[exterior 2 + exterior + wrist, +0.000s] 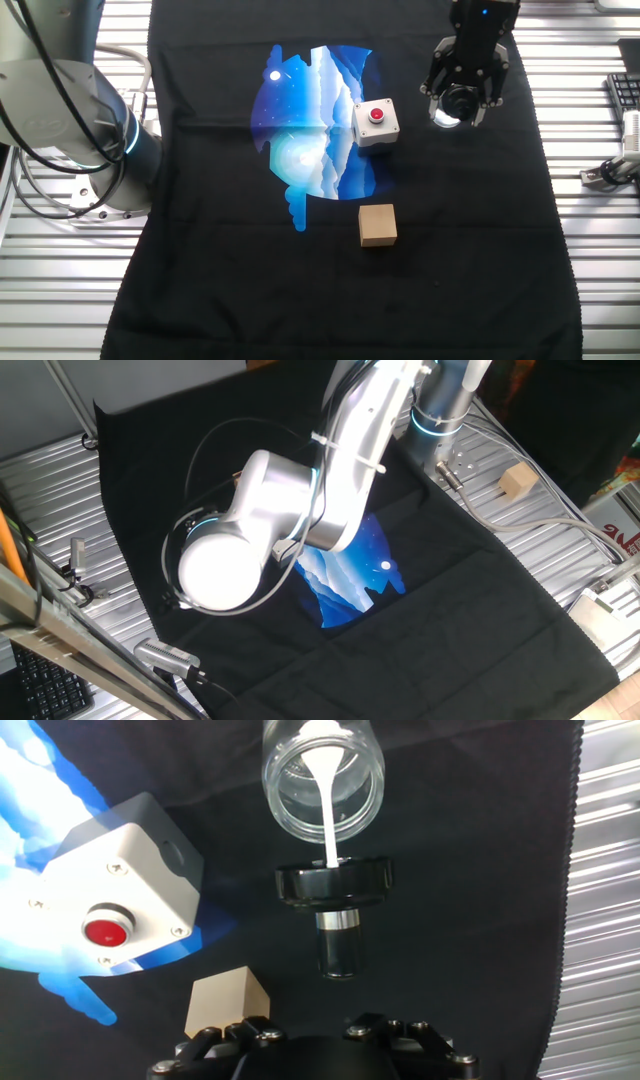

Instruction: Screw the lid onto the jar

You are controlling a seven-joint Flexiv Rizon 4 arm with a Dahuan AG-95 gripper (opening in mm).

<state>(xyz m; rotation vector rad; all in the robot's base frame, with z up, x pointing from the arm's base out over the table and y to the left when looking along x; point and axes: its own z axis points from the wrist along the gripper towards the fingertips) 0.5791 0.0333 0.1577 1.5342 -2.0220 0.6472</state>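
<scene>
So: lid [334, 880] black, round, ribbed rim, gripped by gripper [338, 925]; jar [323, 780] clear glass cylinder, probably uncapped.

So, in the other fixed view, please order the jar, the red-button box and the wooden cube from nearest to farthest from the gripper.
1. The jar: directly under the gripper, between its fingers.
2. The red-button box: to the left in the picture, on the edge of the blue print.
3. The wooden cube: lower left, clearly farthest.
</scene>
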